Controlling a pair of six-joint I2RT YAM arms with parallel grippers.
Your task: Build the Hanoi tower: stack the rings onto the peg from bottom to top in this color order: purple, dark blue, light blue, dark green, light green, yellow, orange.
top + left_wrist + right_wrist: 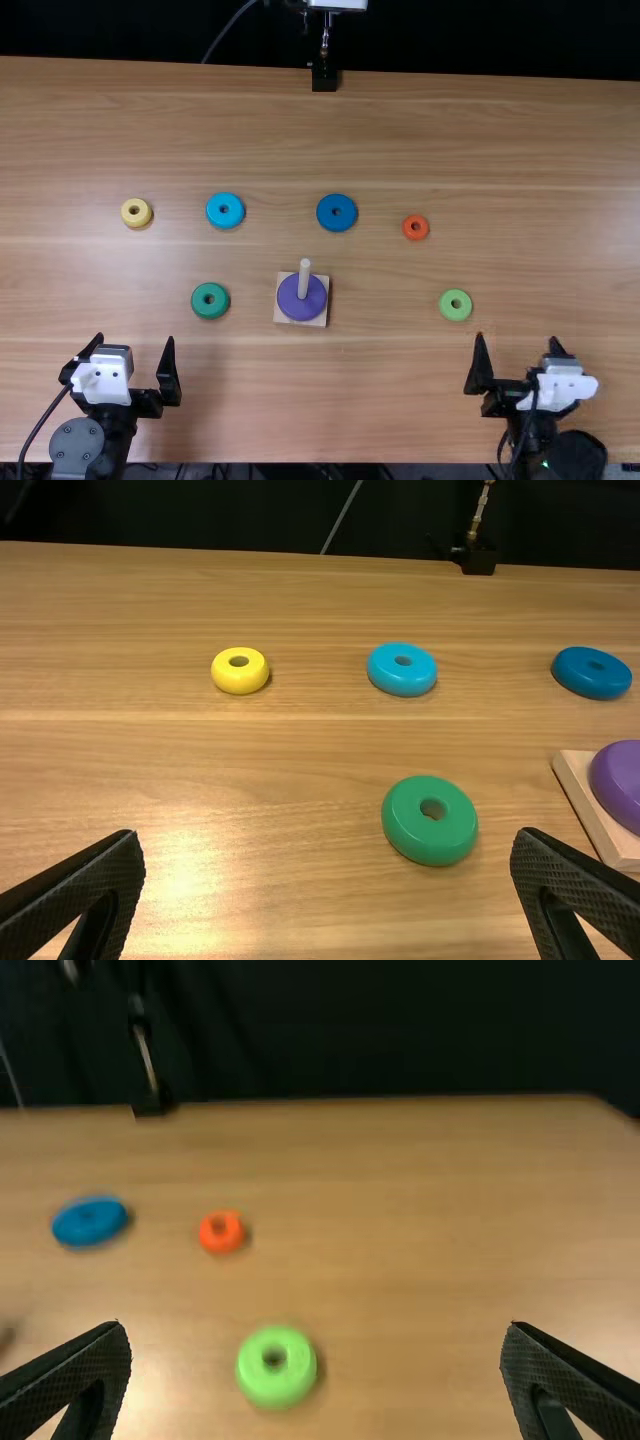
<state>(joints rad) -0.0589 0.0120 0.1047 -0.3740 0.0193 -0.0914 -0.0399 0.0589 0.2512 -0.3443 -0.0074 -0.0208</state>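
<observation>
The left claw (135,342) is at the near left of the desk (380,400), fingers spread, gripping nothing; the right claw (518,342), at the near right, is likewise apart and unloaded. The purple ring (289,303) is seated around the peg (304,278), between the claws and farther from the near edge. The dark green ring (210,311) lies beyond the left claw, toward the peg; the light green ring (446,308) lies beyond the right claw, also pegward. Farther out, left to right: yellow ring (128,217), light blue ring (225,221), dark blue ring (337,223), orange ring (416,236).
</observation>
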